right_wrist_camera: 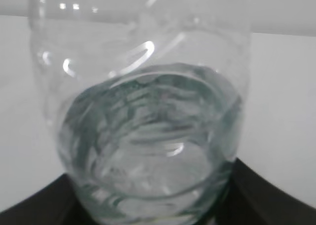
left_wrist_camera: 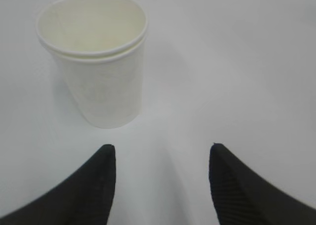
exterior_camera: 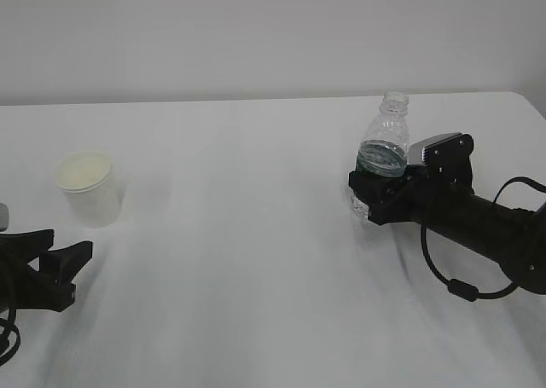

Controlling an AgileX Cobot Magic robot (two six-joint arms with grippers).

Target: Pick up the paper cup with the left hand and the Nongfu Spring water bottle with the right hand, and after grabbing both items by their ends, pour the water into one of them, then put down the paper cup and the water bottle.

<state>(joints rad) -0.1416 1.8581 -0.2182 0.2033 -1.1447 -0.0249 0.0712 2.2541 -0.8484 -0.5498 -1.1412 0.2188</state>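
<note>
The white paper cup [exterior_camera: 87, 188] stands upright on the table at the left. My left gripper [exterior_camera: 72, 245] sits low just in front of it, open, with only bare table between its fingers. In the left wrist view the paper cup [left_wrist_camera: 96, 62] is ahead and a little left of the left gripper [left_wrist_camera: 162, 151]. At the right stands the capless Nongfu Spring water bottle [exterior_camera: 386, 141], upright, with my right gripper [exterior_camera: 371, 196] closed round its lower part. In the right wrist view the bottle [right_wrist_camera: 148, 101] fills the space between the fingers of the right gripper [right_wrist_camera: 150, 185], and the water [right_wrist_camera: 148, 156] shows through it.
The white table [exterior_camera: 247, 260] stretches between the two arms, with a plain wall behind. The right arm's cable [exterior_camera: 444, 277] loops down onto the table. The table's right edge [exterior_camera: 537, 107] lies close behind the right arm.
</note>
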